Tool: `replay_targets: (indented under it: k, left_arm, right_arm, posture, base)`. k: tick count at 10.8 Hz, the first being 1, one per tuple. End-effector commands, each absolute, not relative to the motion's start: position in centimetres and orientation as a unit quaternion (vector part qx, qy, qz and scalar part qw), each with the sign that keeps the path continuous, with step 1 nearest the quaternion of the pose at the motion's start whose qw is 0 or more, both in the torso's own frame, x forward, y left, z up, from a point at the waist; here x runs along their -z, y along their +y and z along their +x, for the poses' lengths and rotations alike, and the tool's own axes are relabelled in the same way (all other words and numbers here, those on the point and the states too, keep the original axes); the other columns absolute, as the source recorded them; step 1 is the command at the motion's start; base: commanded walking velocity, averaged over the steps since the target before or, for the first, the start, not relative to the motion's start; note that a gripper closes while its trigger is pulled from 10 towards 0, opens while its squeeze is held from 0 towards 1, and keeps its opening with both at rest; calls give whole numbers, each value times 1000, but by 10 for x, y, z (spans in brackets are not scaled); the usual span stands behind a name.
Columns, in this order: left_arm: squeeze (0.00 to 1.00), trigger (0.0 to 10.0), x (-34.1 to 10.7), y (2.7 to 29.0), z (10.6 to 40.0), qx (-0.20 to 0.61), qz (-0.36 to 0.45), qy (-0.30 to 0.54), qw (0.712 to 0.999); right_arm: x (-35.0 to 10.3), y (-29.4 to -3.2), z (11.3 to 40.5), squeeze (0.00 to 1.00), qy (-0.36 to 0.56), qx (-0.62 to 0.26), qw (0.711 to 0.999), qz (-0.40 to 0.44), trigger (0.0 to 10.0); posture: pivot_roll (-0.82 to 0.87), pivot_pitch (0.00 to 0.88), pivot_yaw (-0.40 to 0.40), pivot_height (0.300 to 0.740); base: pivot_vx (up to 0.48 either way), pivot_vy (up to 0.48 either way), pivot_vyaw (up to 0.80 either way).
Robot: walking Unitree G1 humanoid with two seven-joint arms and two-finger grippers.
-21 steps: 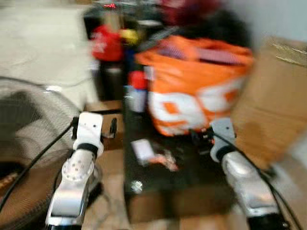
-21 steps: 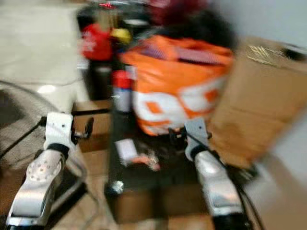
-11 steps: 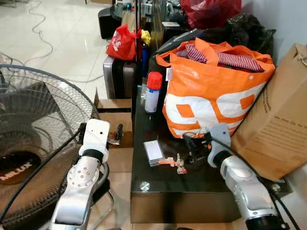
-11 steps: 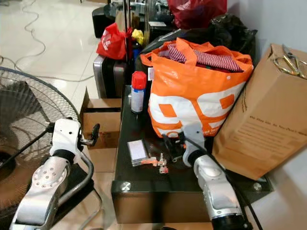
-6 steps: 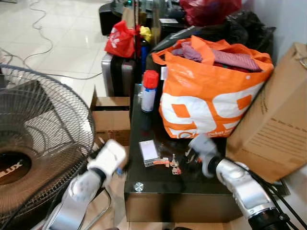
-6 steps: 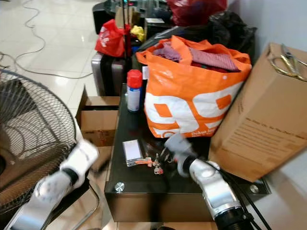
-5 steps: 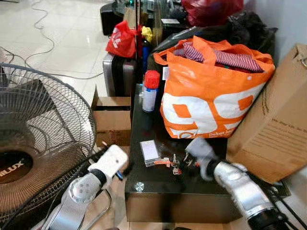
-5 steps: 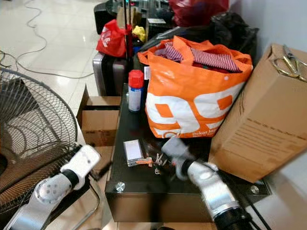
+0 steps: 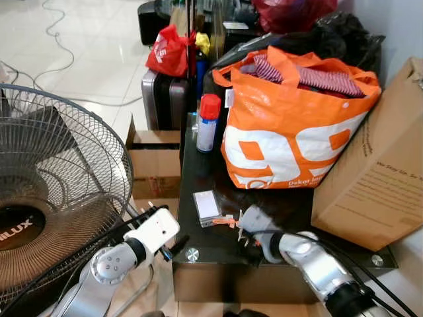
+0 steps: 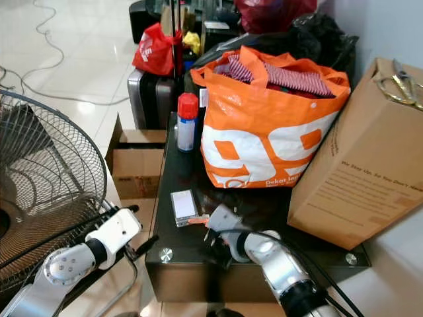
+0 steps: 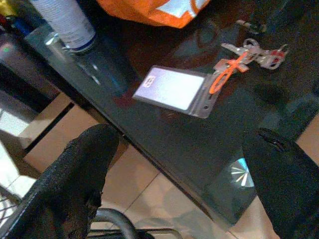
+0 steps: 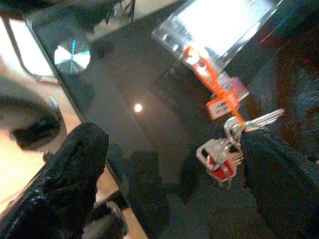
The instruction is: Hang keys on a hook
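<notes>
In the lower centre of the head views we see our right gripper low over the front part of the dark glass table. Its wrist view shows the jaws spread, one black finger on each side of the frame, with the keys lying on the glass between them, close to one finger; we cannot tell whether that finger touches them. The keys sit on a ring tied by an orange strap to a clear card holder that lies flat on the table, just above and left of the right gripper in the left eye view.

At lower left of the frame our left gripper hangs off the table's front left corner, beside its edge. Its wrist view shows the jaws spread wide and holding nothing, looking across at the card holder and the keys.

A large standing fan takes up the left side of the frame. Farther back on the table stands a white spray can with a red cap, upper centre, and to its right a full orange shopping bag. A brown cardboard box leans at the right edge. Open cardboard boxes sit on the floor left of the table, and beyond them, at the top of the frame, a grey suitcase with a red bag on it.
</notes>
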State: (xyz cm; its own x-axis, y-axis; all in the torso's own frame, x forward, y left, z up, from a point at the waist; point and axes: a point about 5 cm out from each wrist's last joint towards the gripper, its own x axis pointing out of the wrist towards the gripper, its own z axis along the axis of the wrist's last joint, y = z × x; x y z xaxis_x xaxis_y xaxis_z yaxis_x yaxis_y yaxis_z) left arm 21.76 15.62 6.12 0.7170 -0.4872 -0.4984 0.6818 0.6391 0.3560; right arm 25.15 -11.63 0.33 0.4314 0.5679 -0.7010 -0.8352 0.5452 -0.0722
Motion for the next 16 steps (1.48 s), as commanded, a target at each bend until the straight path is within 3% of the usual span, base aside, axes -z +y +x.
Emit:
replay_targets:
  k: [1, 2, 3, 6, 9, 16]
  left_arm:
    - [0, 10000, -64, 152, 216, 343, 267, 173, 884]
    - [0, 10000, -65, 150, 215, 350, 263, 173, 882]
    - [0, 10000, -65, 147, 212, 365, 256, 176, 877]
    - [0, 10000, -63, 143, 202, 404, 243, 190, 861]
    - [0, 10000, -55, 150, 192, 427, 232, 224, 845]
    - [0, 10000, -34, 162, 186, 427, 233, 243, 839]
  right_arm:
    - [-3, -117, 256, 0, 316, -428, 817, -223, 7686]
    - [-1, -118, 261, 0, 316, -418, 822, -223, 4471]
    - [-1, -119, 268, 0, 319, -395, 833, -219, 0]
    - [1, -123, 277, 0, 321, -367, 844, -224, 0]
    - [8, -128, 279, 0, 336, -360, 832, -257, 0]
    - [10, -133, 281, 0, 341, -362, 828, -260, 0]
  posture:
    - [28, 89, -95, 740]
    - [30, 92, -97, 740]
    - [31, 99, -102, 740]
    - [35, 113, -106, 740]
    - [37, 124, -111, 740]
    - [39, 120, -108, 740]
  base:
    - [0, 0, 0]
    - [0, 0, 0]
    - [0, 0, 0]
    - [0, 0, 0]
    - [0, 0, 0]
    - [0, 0, 0]
